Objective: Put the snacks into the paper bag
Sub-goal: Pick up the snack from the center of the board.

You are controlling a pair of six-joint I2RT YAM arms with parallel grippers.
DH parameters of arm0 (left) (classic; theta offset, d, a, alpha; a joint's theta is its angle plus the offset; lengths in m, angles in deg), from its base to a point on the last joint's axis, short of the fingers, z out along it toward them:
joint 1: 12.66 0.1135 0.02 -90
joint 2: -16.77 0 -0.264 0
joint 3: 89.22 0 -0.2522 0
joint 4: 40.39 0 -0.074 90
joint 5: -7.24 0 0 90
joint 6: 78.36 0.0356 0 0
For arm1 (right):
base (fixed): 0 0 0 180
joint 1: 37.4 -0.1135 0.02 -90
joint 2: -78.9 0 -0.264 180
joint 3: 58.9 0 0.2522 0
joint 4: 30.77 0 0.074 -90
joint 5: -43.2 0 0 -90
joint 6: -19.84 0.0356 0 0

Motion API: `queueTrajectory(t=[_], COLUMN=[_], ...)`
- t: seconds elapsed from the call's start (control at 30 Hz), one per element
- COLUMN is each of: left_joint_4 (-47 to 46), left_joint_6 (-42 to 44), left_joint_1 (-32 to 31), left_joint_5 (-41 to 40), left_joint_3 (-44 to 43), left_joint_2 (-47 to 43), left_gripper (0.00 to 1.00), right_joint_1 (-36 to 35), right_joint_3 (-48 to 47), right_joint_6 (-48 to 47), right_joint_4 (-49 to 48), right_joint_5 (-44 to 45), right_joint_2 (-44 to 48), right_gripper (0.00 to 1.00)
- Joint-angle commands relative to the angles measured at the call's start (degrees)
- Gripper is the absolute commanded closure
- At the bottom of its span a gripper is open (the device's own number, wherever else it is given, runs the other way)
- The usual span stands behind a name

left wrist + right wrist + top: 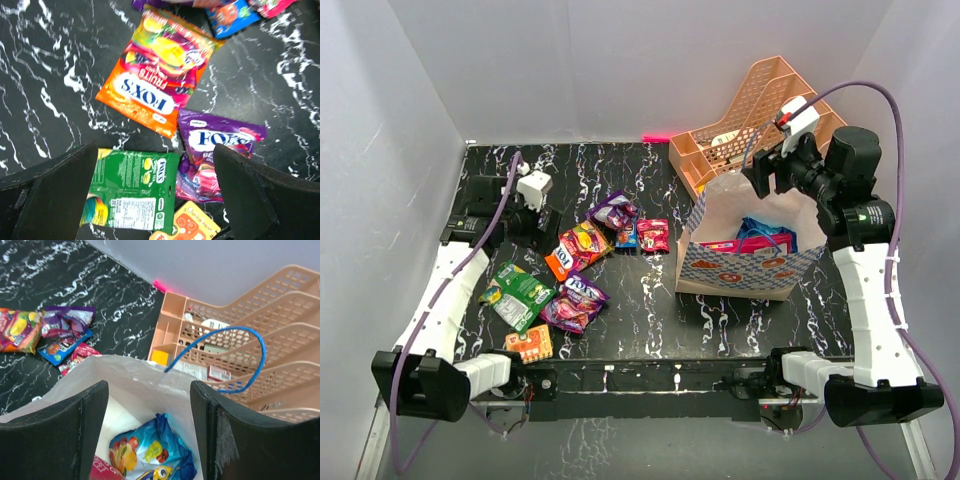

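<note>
Left gripper point(542, 222): held over the left half of the black white-veined tabletop point(720, 320); fingers spread wide with nothing between them; in the left wrist view both black finger pads point(55, 195) sit above the loose packets and clear of them.

Right gripper point(770, 172): held over the mouth of the cream-white paper bag point(735, 265), which has a blue patterned band with orange motifs; fingers parted and empty; the fingertips appear level with the bag rim, though the wrist view is too close to confirm this.

Bag position: upright on the right half of the table, just in front of the peach plastic mesh organizer point(760, 100); one blue cord handle point(240, 347) arches above the rim; a glossy blue foil packet point(150, 450) lies inside, with a pink packet point(760, 243) beside it.

Snacks outside the bag:
- orange FOX'S packet point(150, 85), flat, left of centre;
- purple FOX'S packet point(215, 155), just beside its near corner;
- green packet point(132, 190), next to the purple one;
- small orange packet point(192, 227), nearest the table edge;
- a purple packet point(613, 210), a small blue packet point(627, 236) and a pink-red packet point(653, 234), clustered near the table centre, close to the bag.
</note>
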Motion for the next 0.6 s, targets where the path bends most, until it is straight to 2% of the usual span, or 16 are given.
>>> queueTrajectory(t=[0.0, 0.1, 0.37, 0.57], left_joint_4=[2.9, 3.5, 6.4, 2.9], left_joint_6=[2.5, 4.7, 14.2, 17.9], left_joint_1=[3.5, 9.5, 28.3, 33.4], left_joint_5=[-2.9, -2.4, 5.3, 5.4], left_joint_3=[2.5, 4.9, 8.5, 11.3], left_joint_2=[0.2, 0.4, 5.4, 12.9], left_gripper=[0.01, 0.02, 0.02, 0.02], right_joint_1=[0.2, 0.2, 0.2, 0.2], right_joint_3=[-0.1, 0.7, 4.5, 3.4], right_joint_6=[1.8, 2.7, 2.8, 2.7], right_joint_4=[-7.4, -8.5, -11.3, -10.0], right_joint_5=[-4.8, -6.6, -10.9, -12.8], right_joint_2=[-0.5, -1.0, 0.5, 0.0], right_gripper=[0.3, 0.3, 0.29, 0.29])
